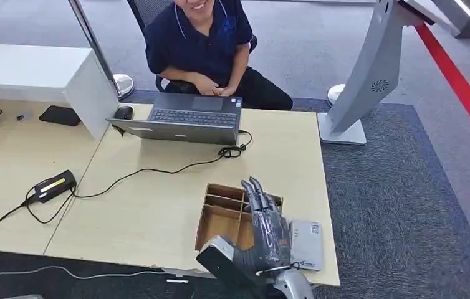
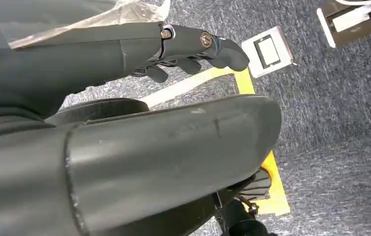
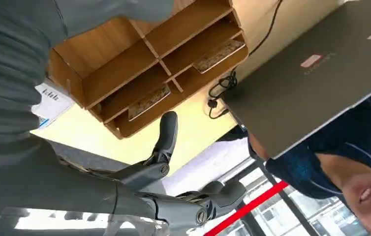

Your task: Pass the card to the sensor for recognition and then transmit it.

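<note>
A wooden divided box (image 1: 220,218) stands near the table's front edge. In the right wrist view two of the box's (image 3: 124,54) compartments each hold a patterned card (image 3: 219,49) (image 3: 148,101) lying flat. My right hand (image 1: 263,225) hovers over the box's right side with its fingers (image 3: 167,132) stretched out and apart, holding nothing. A flat white sensor (image 1: 307,244) lies on the table just right of the box and of my hand; its corner (image 3: 50,101) shows beside the box. My left hand (image 2: 183,44) hangs over the carpet, holding nothing.
A person in a dark blue shirt (image 1: 201,43) sits behind an open laptop (image 1: 182,118) at the table's far edge. A cable runs from it to a power brick (image 1: 55,185) on the left. A white kiosk stand (image 1: 363,81) rises off the table's right.
</note>
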Robot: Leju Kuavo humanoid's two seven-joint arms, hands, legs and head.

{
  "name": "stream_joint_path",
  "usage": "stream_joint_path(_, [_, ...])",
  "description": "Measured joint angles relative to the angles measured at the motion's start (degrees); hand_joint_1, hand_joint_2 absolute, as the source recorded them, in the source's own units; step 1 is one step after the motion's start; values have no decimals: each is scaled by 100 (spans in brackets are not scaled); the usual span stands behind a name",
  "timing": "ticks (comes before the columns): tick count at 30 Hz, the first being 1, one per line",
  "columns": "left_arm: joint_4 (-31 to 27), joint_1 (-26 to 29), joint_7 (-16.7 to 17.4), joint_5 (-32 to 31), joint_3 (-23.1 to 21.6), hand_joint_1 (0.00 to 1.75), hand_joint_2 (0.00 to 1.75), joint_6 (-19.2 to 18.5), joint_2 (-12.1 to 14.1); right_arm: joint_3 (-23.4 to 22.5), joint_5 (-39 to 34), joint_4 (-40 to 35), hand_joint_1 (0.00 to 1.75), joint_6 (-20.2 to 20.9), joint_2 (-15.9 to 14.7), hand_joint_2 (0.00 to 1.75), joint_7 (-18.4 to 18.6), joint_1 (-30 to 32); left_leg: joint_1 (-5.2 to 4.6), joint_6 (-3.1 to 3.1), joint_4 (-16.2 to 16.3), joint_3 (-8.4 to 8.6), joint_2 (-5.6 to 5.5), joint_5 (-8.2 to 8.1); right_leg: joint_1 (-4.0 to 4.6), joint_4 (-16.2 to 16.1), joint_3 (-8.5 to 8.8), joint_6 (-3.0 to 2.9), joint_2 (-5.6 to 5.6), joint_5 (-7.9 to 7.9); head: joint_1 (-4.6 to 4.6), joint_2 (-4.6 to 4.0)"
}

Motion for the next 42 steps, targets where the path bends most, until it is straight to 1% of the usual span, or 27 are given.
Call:
stream_joint_path(9, [0, 0, 0, 0, -2, 0, 0, -2, 2, 44, 230, 245, 0, -243, -2, 175, 357, -71, 0, 0, 0, 0, -1, 0, 0, 0, 0, 0, 0, 0, 0, 0])
stream_joint_path(13, [-2, 0, 0, 0, -2, 0, 0, 0, 2, 64, 464, 324, 0, -363, 0, 175, 573, -99, 0, 0, 1, 0, -1, 0, 0, 0, 1, 0, 0, 0, 0, 0])
stream_joint_path(16, [-13, 2, 0, 0, -13, 0, 0, 42, 2, 103, 712, 383, 0, -749, -2, 175, 765, -132, 0, 0, 0, 0, -1, 0, 0, 0, 1, 0, 0, 0, 0, 0])
stream_joint_path(20, [-28, 3, 0, 0, -33, 0, 0, 173, 4, 142, 947, 472, 0, -1251, -2, 175, 986, -165, 0, 0, 0, 0, -1, 0, 0, 0, 1, 0, 0, 0, 0, 0])
stream_joint_path(23, [-28, 3, 0, 2, -37, 0, 0, 306, 4, 144, 1078, 544, 0, -1703, -7, 175, 1179, -165, 0, 0, 1, 0, -1, 0, 0, 0, 0, 0, 0, 0, 2, 0])
stream_joint_path(25, [-28, 2, 0, 2, -52, 0, 0, 387, 9, 136, 1200, 588, 0, -1939, -11, 175, 1159, -147, 0, 0, 1, 1, 0, 0, 0, 0, 0, 0, 0, 0, 0, 0])
stream_joint_path(29, [-28, -3, 0, 2, -114, 0, 0, 479, 20, 63, 1375, 614, 0, -1980, -35, 175, 1069, -48, 0, 0, 1, 1, 0, 0, -1, 0, 0, 0, 0, 0, 0, 0])
stream_joint_path(34, [-31, -11, 0, 2, -177, 0, 0, 529, 28, 33, 1425, 640, 0, -1980, -63, 175, 1288, -5, 0, 0, 1, 1, 0, 0, -1, 0, 0, 0, 0, 0, 0, 0])
stream_joint_path(42, [-31, -14, 0, 2, -203, 0, 0, 595, 33, 39, 1438, 739, 0, -1980, -63, 175, 1314, -7, 0, 0, 1, 1, 0, 0, 0, 0, 1, 0, 0, 0, 0, 0])
